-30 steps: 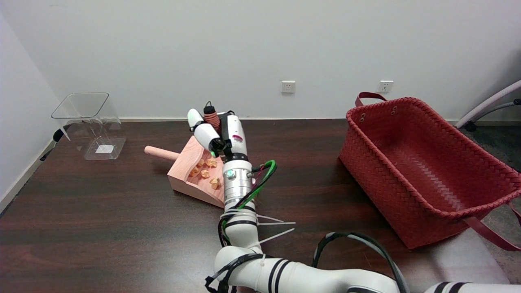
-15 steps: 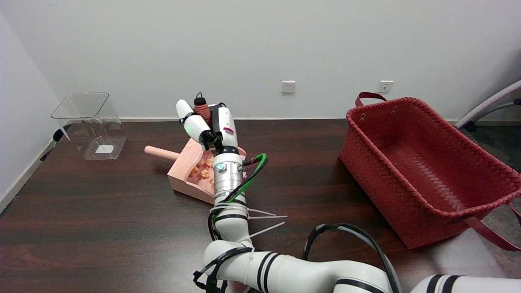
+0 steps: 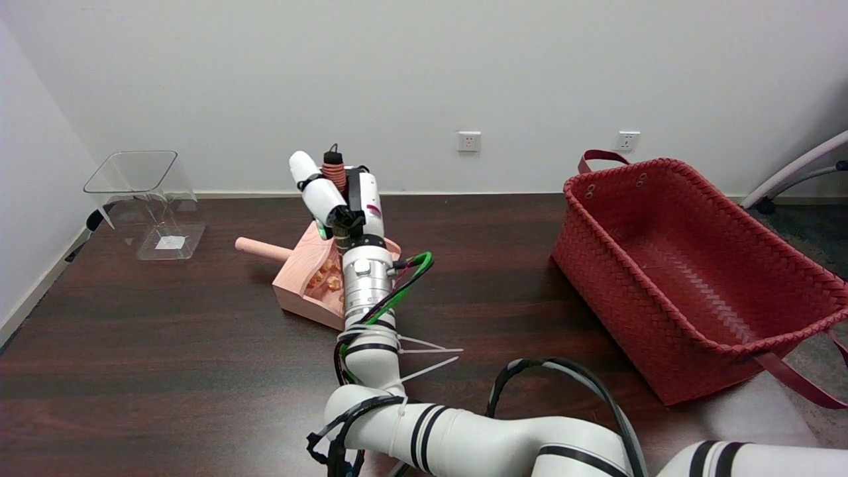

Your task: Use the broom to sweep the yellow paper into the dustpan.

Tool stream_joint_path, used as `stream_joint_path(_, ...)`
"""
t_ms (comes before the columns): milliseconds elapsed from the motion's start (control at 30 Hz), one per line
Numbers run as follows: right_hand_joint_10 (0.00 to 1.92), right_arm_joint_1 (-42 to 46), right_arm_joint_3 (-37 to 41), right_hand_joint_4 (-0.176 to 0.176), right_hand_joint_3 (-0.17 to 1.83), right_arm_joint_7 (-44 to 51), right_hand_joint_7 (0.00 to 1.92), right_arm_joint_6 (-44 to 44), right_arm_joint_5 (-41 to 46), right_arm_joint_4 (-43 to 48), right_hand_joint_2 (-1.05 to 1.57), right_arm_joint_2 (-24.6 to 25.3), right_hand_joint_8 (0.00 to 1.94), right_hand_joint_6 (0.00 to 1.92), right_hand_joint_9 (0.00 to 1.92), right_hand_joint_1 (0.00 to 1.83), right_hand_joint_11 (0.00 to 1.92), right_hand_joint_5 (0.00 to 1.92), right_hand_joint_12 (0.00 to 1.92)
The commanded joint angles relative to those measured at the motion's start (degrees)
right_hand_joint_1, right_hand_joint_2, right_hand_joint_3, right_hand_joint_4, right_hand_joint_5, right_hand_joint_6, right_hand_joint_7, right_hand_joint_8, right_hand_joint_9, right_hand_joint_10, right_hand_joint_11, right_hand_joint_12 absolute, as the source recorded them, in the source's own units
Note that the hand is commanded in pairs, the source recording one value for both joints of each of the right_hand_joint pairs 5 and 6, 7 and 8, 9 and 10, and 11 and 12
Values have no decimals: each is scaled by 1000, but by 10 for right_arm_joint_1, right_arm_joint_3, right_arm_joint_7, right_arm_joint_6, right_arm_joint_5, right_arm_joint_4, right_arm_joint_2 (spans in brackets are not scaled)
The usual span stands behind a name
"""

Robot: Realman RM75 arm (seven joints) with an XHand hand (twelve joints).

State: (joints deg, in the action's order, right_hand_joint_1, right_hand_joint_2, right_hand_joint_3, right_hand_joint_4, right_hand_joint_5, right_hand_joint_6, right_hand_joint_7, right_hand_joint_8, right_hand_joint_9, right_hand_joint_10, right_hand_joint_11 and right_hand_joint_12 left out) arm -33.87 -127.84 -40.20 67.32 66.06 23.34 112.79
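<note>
A pink wooden dustpan (image 3: 295, 283) lies on the dark table left of centre, its round handle pointing left. Several crumpled yellow-orange paper balls (image 3: 322, 279) sit inside it, partly hidden by my wrist. My right hand (image 3: 346, 207) is over the dustpan's far right part and grips the broom (image 3: 334, 169). Only the ribbed reddish top of the broom's handle shows, poking up between the fingers. The broom's brush end is hidden behind my hand and wrist.
A large red woven basket (image 3: 669, 278) stands at the right of the table. A clear plastic container (image 3: 142, 199) stands at the far left corner. My right forearm with its cables crosses the table's near middle.
My right hand with the broom has shifted left over the dustpan and turned a little more upright. It now covers more of the paper balls. The dustpan has stayed put.
</note>
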Motion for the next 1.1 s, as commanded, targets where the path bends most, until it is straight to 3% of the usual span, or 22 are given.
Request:
stream_joint_path(33, 1920, -3, 7, 0, -48, -153, 1768, 78, 23, -9, 1571, -1, 1768, 1920, 1920, 513, 1920, 1920, 1920)
stream_joint_path(267, 1920, 11, 5, 0, -124, -70, 1784, 143, -31, 20, 1571, -17, 1784, 1920, 1920, 531, 1920, 1920, 1920)
stream_joint_path(600, 1920, 106, -8, 0, -175, 96, 1822, 140, -72, 211, 1571, -57, 1822, 1920, 1920, 591, 1920, 1920, 1920)
stream_joint_path(1100, 1920, 206, -29, 0, -175, 128, 1842, 121, -67, 274, 1571, -51, 1842, 1920, 1920, 645, 1920, 1920, 1920)
